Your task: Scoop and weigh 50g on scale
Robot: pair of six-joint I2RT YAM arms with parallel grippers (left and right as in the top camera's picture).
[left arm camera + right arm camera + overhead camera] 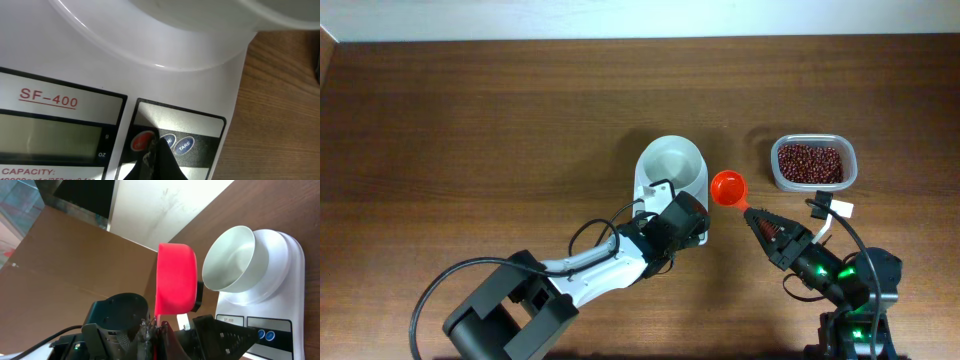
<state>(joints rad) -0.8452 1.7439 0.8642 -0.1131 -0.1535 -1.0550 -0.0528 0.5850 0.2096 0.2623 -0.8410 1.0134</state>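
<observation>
The left end effector [683,217] is clenched, its jaws brought fully together and grasping nothing. It is hanging over the front panel of the scale [644,178], which is standing near the middle of the desk [470,130] with its round white bowl [672,165] sitting on the platform. The right end effector [757,213] is clamping the handle of an orange-red scoop [728,187], holding the cup just right of the bowl, between the scale and the clear tub of red beans [851,160].

The left wrist view is showing what the overhead view is hiding under the arm. The dark closed tip of the left end effector [156,152] is lying at the edge of the red button [141,142], with two blue buttons [184,145] just beside it and the grey display [50,135] to the left. Whether the tip is pressing the button cannot be told.

The right wrist view is showing the scoop [175,280] side-on, rising from the closed right end effector [156,330]. The bowl [232,260] on the scale [287,280] is lying just beyond it. The inside of the scoop cannot be seen from there; from overhead it is looking bare.
</observation>
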